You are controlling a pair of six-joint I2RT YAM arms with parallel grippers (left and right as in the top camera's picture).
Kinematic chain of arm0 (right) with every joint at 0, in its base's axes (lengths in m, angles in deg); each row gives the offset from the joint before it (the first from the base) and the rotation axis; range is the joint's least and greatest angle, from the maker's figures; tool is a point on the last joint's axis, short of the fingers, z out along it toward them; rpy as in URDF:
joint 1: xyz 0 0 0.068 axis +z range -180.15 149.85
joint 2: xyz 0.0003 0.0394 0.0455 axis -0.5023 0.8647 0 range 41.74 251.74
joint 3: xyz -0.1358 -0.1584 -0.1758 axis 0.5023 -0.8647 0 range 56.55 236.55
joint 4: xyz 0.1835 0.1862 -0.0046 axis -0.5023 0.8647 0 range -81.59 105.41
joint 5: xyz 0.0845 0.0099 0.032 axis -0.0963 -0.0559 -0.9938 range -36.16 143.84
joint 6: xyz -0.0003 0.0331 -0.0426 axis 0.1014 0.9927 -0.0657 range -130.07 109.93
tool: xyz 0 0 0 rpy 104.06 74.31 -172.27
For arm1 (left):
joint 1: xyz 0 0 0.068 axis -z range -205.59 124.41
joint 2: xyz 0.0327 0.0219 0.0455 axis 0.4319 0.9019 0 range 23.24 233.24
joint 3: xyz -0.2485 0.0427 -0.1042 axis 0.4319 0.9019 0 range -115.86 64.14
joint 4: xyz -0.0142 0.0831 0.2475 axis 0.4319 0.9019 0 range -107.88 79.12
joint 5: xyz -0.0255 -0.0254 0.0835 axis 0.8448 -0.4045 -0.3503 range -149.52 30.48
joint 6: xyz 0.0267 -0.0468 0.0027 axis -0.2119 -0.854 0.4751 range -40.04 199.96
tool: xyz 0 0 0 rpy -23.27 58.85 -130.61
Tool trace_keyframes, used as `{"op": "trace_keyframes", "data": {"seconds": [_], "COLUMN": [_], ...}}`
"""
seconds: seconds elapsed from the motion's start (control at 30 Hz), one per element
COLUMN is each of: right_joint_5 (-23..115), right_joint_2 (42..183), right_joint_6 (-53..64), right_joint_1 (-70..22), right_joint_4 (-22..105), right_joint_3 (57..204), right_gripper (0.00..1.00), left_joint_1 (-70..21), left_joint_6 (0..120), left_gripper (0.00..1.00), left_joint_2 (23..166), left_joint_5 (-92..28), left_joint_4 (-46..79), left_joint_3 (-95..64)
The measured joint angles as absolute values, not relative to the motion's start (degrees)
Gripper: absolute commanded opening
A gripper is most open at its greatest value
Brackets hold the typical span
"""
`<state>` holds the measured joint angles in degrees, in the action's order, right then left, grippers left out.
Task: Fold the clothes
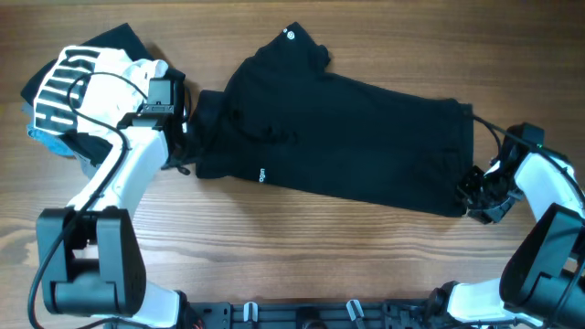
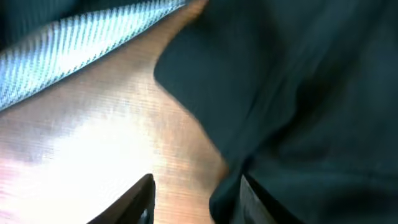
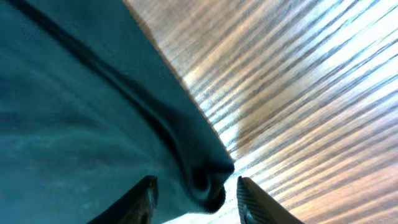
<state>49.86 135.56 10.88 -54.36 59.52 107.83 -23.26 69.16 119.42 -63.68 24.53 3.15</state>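
From up here I read the black T-shirt (image 1: 338,137) as one long dark band across the middle of the worktop (image 1: 302,247). Its long axis runs from my left side to my right, with the right end lying a little nearer to me. The sleeve with the tiny white logo is on the far side, and the small white label mark is on the near edge. The left fingers (image 2: 196,205) sit at the shirt's left end, parted and gripping nothing. Bare wood shows between them, and the cloth edge lies against the inner side of one of them. That view is soft, so I can't be sure whether the cloth actually touches the finger. The right fingers (image 3: 198,199) are at the near corner of the right end, also standing apart. A rolled lump of hem lies loose in the gap between them, not pinched. Each arm therefore has its own end of the band directly in front of it, but the right one is better placed, with its fingers lower. The striped white garment (image 1: 69,87) and the light-blue cloth (image 2: 74,50) lie just beyond the left end, close enough that I would watch for snagging them. My guess is that the next fold runs along the long axis, one end carried over the other.
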Motion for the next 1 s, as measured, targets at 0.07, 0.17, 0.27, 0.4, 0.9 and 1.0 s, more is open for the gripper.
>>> {"op": "trace_keyframes", "data": {"seconds": [0.07,0.17,0.27,0.4,0.9,1.0], "right_joint_5": [49.59,48.11,46.27,43.65,39.69,39.65], "right_joint_2": [135.48,134.10,131.06,126.51,125.77,125.77], "right_joint_6": [10.88,10.90,10.90,10.90,9.17,9.24], "right_joint_1": [-54.36,-54.36,-54.36,-54.36,-54.36,-54.36], "right_joint_4": [60.53,61.49,61.82,64.20,59.81,56.09], "right_joint_3": [109.74,111.77,113.04,113.76,104.86,101.82], "right_gripper": [0.51,0.56,0.62,0.67,0.77,0.77], "left_joint_1": [-23.24,-23.24,-23.26,-23.24,-23.26,-23.24], "left_joint_6": [69.13,69.16,69.16,69.20,68.89,68.92], "left_gripper": [0.52,0.57,0.63,0.70,0.47,0.28], "left_joint_2": [118.20,116.08,114.72,114.63,122.09,123.03], "left_joint_5": [-62.37,-59.81,-57.08,-54.57,-50.17,-50.13], "left_joint_4": [26.78,28.77,29.80,29.97,20.42,20.42], "left_joint_3": [3.10,3.04,2.86,2.75,7.89,7.89]}}
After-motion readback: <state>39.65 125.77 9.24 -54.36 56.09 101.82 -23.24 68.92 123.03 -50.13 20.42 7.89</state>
